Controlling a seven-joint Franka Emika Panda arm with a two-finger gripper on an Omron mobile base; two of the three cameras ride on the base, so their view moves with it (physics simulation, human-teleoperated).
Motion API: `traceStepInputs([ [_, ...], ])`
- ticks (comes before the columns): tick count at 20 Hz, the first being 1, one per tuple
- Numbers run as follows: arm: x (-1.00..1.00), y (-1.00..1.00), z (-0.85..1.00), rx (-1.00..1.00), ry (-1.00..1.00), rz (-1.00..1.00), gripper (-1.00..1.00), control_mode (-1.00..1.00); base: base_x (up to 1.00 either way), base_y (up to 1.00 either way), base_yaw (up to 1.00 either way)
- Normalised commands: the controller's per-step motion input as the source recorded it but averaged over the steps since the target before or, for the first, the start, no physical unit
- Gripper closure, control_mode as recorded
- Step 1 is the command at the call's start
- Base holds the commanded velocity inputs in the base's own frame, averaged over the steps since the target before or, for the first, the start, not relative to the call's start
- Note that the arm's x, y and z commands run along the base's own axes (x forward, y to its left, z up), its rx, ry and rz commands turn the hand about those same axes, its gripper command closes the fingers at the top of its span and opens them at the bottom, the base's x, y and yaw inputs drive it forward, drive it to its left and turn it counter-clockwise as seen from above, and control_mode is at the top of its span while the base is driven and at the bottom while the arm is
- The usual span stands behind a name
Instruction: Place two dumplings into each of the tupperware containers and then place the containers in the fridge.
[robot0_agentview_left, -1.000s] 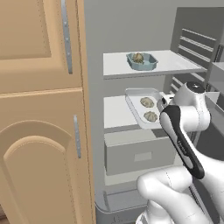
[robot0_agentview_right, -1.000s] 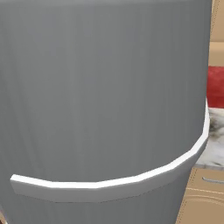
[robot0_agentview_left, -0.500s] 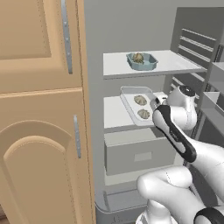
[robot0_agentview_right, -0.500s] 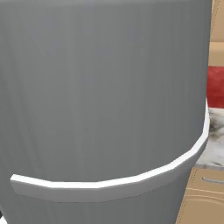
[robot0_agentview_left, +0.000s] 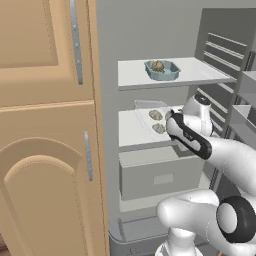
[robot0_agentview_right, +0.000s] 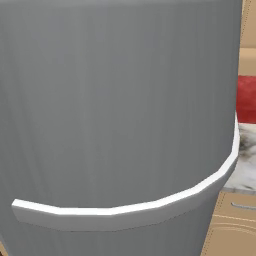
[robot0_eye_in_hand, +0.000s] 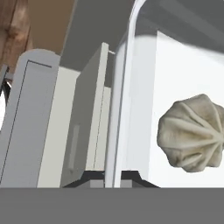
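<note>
Over fridge (robot0_agentview_left: 165, 40) middle shelf, arm reaches in, gripper (robot0_eye_in_hand: 114, 177) clamped on white container (robot0_agentview_left: 150, 111) rim, two dumplings (robot0_agentview_left: 155, 115) inside.

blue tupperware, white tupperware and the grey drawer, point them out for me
blue tupperware (robot0_agentview_left: 170, 74), left base view, its front wall
white tupperware (robot0_agentview_left: 142, 104), left base view, its far rim
grey drawer (robot0_agentview_left: 160, 177), left base view, its front face

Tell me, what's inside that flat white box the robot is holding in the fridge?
Two dumplings lie in the flat white box, which sits over the middle shelf. The hand is shut on its rim; the arm covers the box's near corner.
</note>
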Motion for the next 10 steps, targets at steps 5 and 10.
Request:
traceStepInputs([
  [5, 0.32, 0.0, -0.58, 0.0, -0.08, 0.0, 1.0, -1.0, 0.0, 0.0, 0.0],
  [10, 0.35, 0.0, -0.36, 0.0, -0.11, 0.0, 1.0, -1.0, 0.0, 0.0, 0.0],
])
